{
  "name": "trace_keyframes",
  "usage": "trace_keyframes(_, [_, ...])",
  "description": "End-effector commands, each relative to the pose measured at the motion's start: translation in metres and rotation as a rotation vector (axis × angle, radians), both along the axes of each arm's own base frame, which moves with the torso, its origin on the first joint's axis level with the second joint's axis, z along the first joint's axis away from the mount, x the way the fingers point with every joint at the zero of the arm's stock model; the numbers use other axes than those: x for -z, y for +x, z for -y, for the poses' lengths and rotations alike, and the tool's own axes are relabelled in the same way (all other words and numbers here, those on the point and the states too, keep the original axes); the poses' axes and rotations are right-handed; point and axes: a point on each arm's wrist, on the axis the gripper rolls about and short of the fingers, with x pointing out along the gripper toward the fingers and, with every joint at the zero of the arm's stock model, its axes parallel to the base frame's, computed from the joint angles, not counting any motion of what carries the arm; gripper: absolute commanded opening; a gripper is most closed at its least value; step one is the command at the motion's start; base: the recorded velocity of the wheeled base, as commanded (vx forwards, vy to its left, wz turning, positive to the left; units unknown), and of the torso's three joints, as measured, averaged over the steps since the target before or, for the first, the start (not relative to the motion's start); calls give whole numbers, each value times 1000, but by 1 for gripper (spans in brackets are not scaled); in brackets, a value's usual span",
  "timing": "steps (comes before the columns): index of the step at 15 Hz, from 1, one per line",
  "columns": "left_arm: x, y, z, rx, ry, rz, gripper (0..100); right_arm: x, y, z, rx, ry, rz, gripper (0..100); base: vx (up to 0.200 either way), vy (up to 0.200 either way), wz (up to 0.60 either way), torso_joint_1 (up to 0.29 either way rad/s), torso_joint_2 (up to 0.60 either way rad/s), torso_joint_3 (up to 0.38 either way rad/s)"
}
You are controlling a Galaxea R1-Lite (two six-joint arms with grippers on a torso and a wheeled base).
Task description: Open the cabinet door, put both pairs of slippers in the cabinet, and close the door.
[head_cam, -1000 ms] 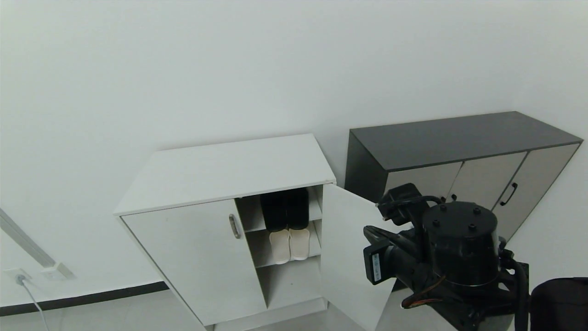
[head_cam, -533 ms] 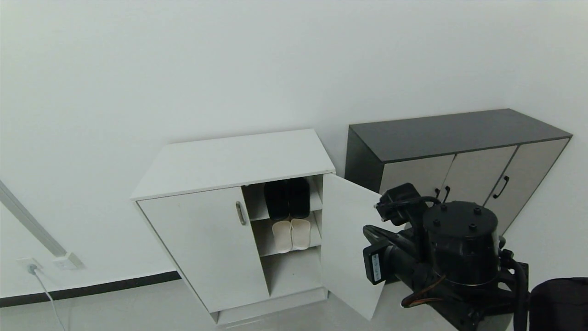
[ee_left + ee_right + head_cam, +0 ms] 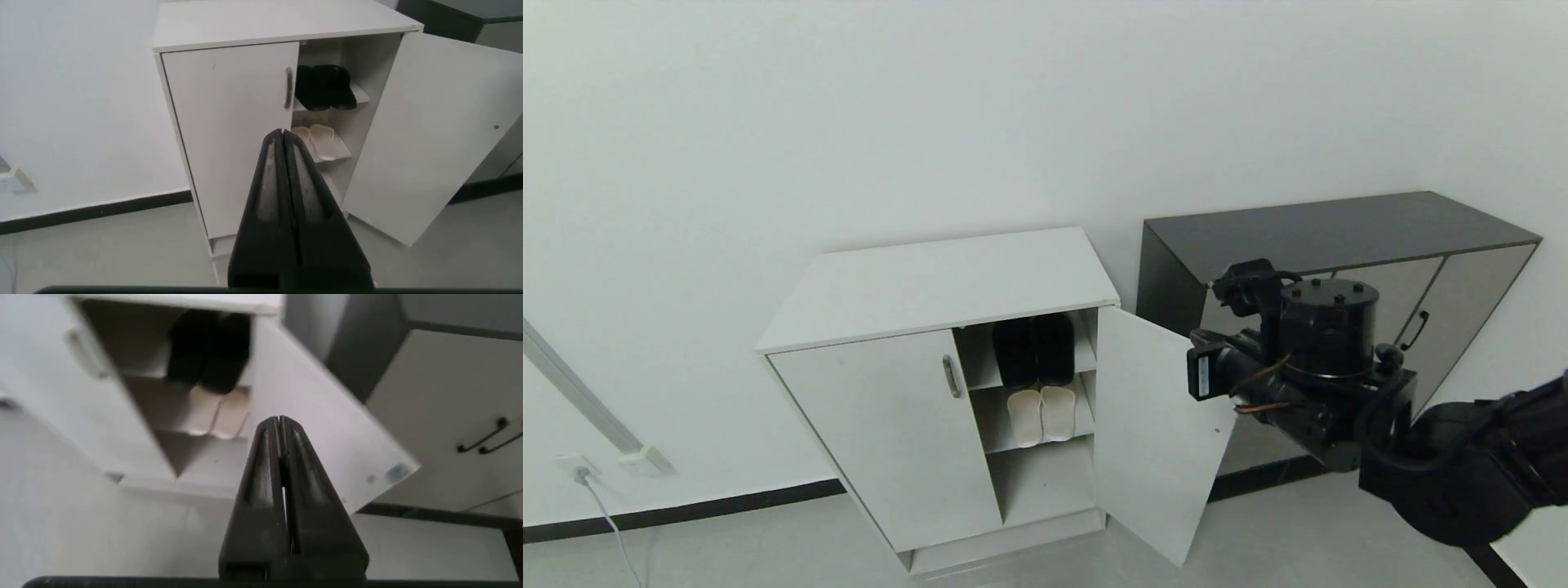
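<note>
The white cabinet stands against the wall with its right door swung open and its left door closed. A black pair of slippers lies on the top shelf, and a white pair sits on the shelf below. My right arm is held up beside the open door's outer face. The right gripper is shut and empty, pointing at the open door. The left gripper is shut and empty, some way in front of the cabinet.
A dark cabinet with grey doors stands just right of the white one, behind the open door. A wall socket with a cable is low on the left. Bare floor lies in front.
The head camera shifted at first. Since then my right arm has risen and stretched forward beside the open door. Cabinet, door and slippers are unchanged.
</note>
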Motion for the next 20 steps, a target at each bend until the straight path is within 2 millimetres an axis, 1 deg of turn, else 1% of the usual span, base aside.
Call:
trace_keyframes(1, [0,0,0,0,0,-1,0,15,34,6,47,-14,-31,0,0,0,0,0,0,0])
trace_keyframes(5, [0,0,0,0,0,-1,0,13,84,29,90,37,-72,0,0,0,0,0,0,0])
trace_keyframes(7, [0,0,0,0,0,-2,0,23,105,41,106,54,-112,0,0,0,0,0,0,0])
trace_keyframes(9, [0,0,0,0,0,-2,0,34,121,55,122,56,-134,0,0,0,0,0,0,0])
trace_keyframes(10, [0,0,0,0,0,-2,0,38,124,59,124,56,-143,0,0,0,0,0,0,0])
trace_keyframes(12, [0,0,0,0,0,-1,0,45,129,60,130,52,-153,0,0,0,0,0,0,0])
trace_keyframes(17, [0,0,0,0,0,-1,0,57,132,59,131,41,-179,0,0,0,0,0,0,0])
trace_keyframes(20, [0,0,0,0,0,-1,0,60,133,59,131,38,-187,0,0,0,0,0,0,0])
